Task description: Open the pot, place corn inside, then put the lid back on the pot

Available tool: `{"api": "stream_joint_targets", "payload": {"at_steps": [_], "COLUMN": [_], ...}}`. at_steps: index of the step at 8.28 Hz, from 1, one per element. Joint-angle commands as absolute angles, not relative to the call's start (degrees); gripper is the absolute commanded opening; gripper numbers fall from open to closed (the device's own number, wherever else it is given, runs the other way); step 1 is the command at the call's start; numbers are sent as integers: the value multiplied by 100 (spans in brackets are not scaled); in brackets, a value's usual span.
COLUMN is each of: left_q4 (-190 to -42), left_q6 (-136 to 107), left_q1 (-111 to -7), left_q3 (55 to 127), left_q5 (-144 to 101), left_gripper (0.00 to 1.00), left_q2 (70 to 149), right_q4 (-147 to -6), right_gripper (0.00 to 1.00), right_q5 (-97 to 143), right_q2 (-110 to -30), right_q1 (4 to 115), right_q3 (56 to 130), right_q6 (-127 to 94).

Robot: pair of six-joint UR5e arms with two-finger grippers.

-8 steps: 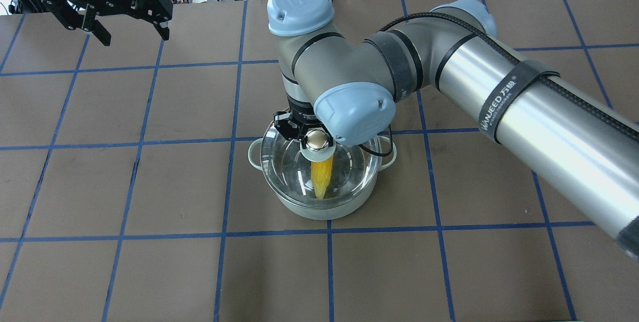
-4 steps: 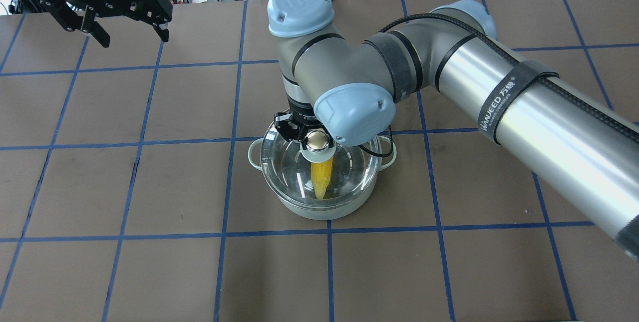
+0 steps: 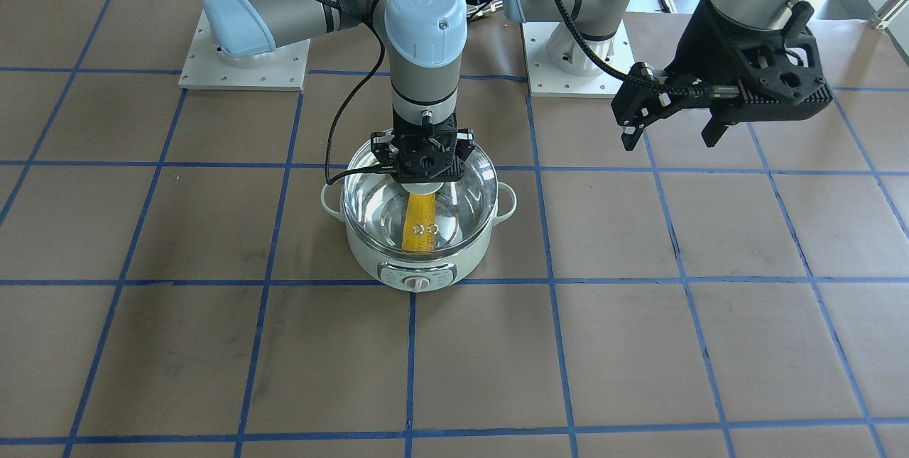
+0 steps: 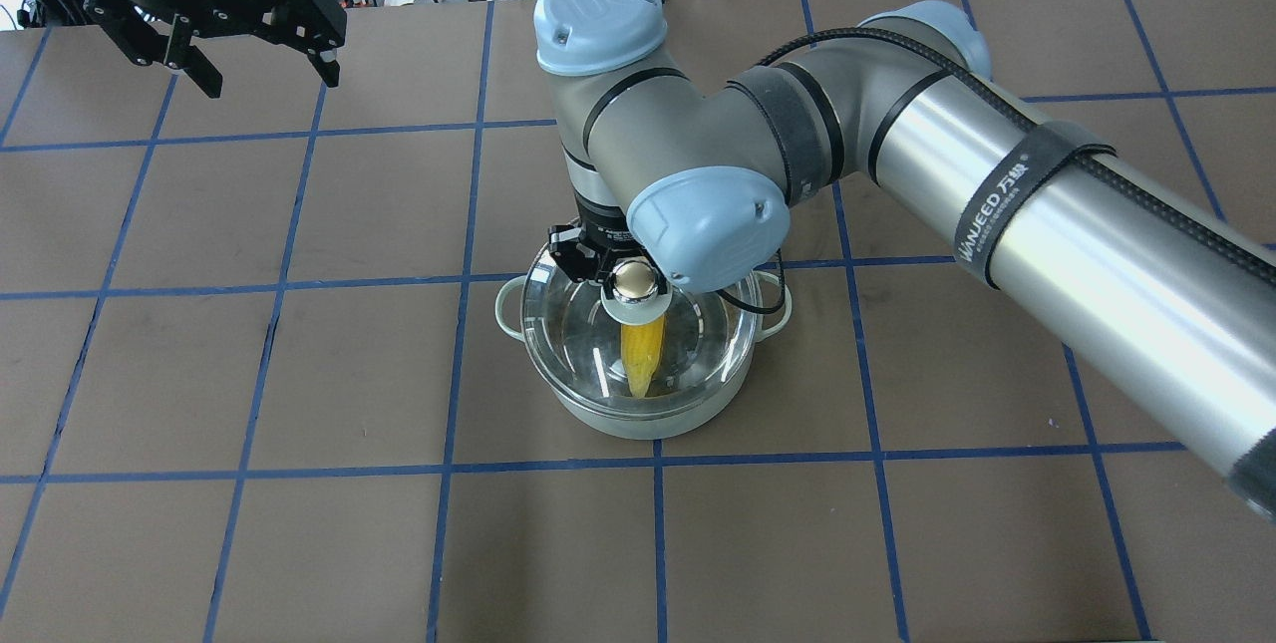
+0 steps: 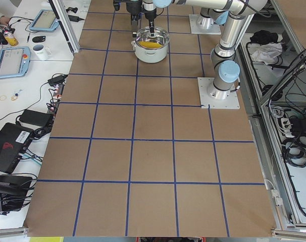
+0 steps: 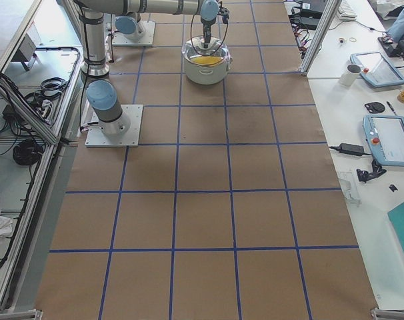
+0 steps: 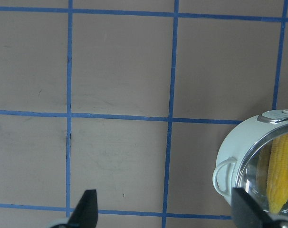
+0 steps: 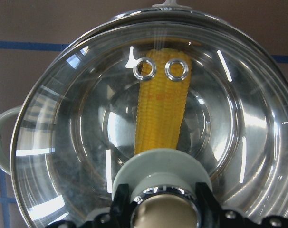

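The table (image 3: 639, 344) was covered in matte brown sheeting, faintly scuffed and ruled into large squares by blue tape (image 3: 547, 231). The pot (image 3: 398, 270) stood on it, just on the robot's side of a tape crossing. Beyond the pot, the arms rose from bolted pale metal base plates (image 3: 245, 64). Past the table's long edge opposite the base plates, a white bench (image 5: 21, 30) carried tablets (image 5: 10, 61), a mug (image 5: 40, 50) and loose cables.

The pot was round and pale mint, smooth and glossy, with a small dial (image 3: 420, 282) on its front and looped handles (image 3: 505, 199) at its sides. The lid (image 3: 369, 202) sat on its rim – clear domed glass in a bright metal band, streaked with reflections, with two small steel vent rings (image 8: 146, 68). Through the glass the corn (image 3: 419, 227) lay inside on the polished steel floor, yellow, knobbly and tapered.

The right gripper (image 3: 425, 180) stood straight above the pot, its black fingers (image 8: 121, 202) clenched on either side of the lid's shiny rounded knob (image 4: 635, 281). The left gripper (image 3: 669, 143) hung in the air well away from the pot, its fingers (image 7: 87, 211) spread wide and holding nothing.
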State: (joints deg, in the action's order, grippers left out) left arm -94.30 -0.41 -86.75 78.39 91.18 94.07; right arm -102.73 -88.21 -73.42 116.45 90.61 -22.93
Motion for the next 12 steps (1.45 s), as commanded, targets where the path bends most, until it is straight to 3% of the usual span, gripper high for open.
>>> {"api": "stream_joint_targets", "payload": {"at_steps": [1,12], "left_q4": [-9457,-9395], "left_q6": [-44,70], "left_q1": [-8684,-8684], "left_q3": [7822,7831], "left_q5": [9088,9071], "left_gripper": [100,100], "left_q2": [9404,9448], "right_q4": [-10283,-10371], "right_gripper": [25,27], "right_q5": [-8833,-8877], "right_q2": [-7313,-7313], "right_q1": [11646,11628], "right_q3": [9062,9053], "right_q6": [-2259,-2171]}}
